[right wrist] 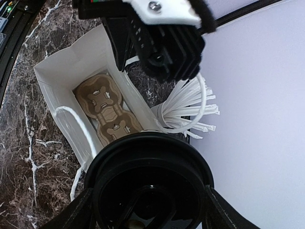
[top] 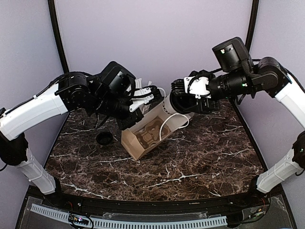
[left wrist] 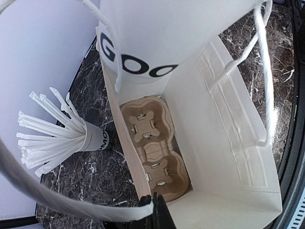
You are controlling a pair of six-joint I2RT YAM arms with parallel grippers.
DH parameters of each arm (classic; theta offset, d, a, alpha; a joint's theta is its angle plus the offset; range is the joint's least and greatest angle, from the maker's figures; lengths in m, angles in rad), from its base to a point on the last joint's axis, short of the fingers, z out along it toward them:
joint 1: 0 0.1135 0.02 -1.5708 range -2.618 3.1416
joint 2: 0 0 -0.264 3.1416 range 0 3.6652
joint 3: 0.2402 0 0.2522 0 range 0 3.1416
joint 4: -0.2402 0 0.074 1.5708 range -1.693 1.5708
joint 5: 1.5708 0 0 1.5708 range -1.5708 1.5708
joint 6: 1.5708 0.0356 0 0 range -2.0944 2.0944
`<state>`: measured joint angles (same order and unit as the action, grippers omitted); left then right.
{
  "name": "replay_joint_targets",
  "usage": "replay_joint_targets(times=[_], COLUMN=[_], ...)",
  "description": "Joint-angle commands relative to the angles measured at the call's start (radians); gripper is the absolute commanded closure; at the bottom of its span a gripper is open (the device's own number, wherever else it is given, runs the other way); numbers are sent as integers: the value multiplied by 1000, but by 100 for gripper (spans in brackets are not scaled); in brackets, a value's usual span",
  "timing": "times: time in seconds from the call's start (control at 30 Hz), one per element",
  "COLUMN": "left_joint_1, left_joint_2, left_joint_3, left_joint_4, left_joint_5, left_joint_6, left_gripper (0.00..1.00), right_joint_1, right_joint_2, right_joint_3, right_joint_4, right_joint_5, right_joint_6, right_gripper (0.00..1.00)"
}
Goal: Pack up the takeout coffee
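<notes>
Step in hand: bringing the takeout coffee [left wrist: 138,38] to the mouth of the paper bag [left wrist: 224,143]; the cup is not yet seated
Right gripper [top: 187,101]: clamped around the cup's body, jaws spread wide to fit it, with the black lid facing its wrist camera
Left gripper [left wrist: 153,211]: pinched tight on the bag's far rim, holding the mouth open and tipped toward the cup
Where the coffee is: in the air, tilted, its base at the bag's opening
Inside the bag: a brown cup carrier [left wrist: 152,148] lies flat on the bottom, its wells empty
Nearby: a cup of straws [left wrist: 90,138] stands just beside the bag's outer wall on the tabletop [top: 200,162]
Next move, as I judge: line the cup's base up with a carrier well, ease it down between the bag walls, and let go only once it sits
Watch for: the cup's edge catching the bag rim, or the lid tipping downward
</notes>
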<state>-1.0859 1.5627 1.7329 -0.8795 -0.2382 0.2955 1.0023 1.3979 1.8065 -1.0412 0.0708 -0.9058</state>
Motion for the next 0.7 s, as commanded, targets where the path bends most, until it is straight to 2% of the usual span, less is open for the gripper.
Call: replay_joint_targets(times=[0.0,0.33,0.67], left_joint_1=[4,32,34], left_joint_2=[-46,-95,-117], left_joint_3=[-30,-75,-72], left_joint_4=[29,104,139], left_joint_5=[-33,15,103], left_joint_6=[25,59,62], left_gripper=[100,100,100], right_joint_1=[7,6,25], right_joint_2=[-28,-79,-62], right_joint_3=[61,-81,-142], right_joint_4=[9,39,-5], right_joint_5=[-32,11,-58], right_joint_6=[32,23,1], right_gripper=[56,56,57])
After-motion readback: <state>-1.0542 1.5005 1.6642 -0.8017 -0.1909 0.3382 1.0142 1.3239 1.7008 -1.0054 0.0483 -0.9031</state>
